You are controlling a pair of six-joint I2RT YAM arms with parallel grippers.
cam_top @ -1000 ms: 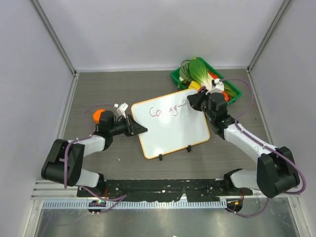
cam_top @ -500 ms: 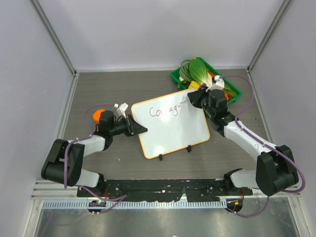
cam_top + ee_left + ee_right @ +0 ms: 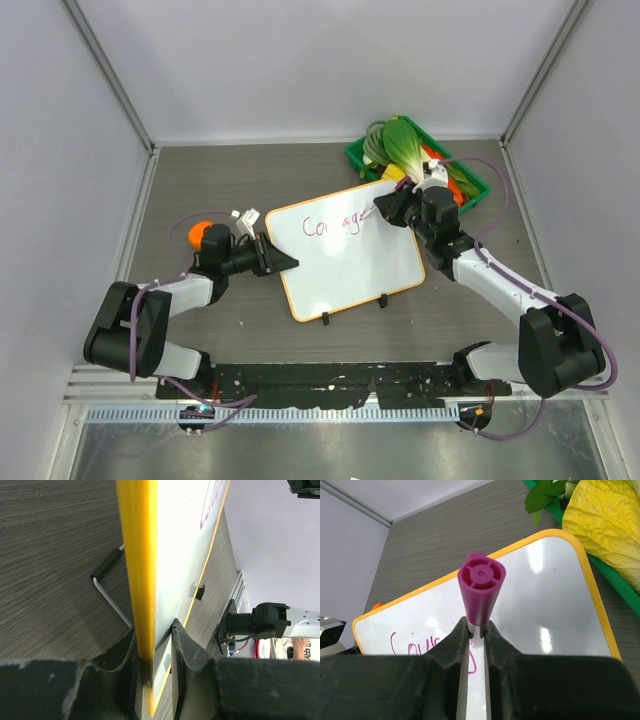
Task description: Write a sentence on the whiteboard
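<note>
In the top external view the whiteboard [image 3: 348,250] is seen on the table [image 3: 220,180], turned askew, between the two arms. Its left edge is gripped by the left gripper [image 3: 285,262], and its far right corner is overhung by the right gripper [image 3: 385,207]. In the left wrist view the fingers are seen closed narrowly on the orange frame, one on each face of the board. The right gripper is clamped on a purple marker [image 3: 480,587], whose capped end is pointed at the wrist camera and whose tip is hidden below the fingers. Only part of the sentence [image 3: 332,226] has been written, in purple-pink along the far edge; the middle letters cannot be read. A green basket [image 3: 478,185] of vegetables is set just beyond the right gripper, and an orange object [image 3: 200,232] lies beside the left arm. Compared with a second ago, the right gripper has been shifted slightly towards the writing, while the board and the left gripper are unmoved.
</note>
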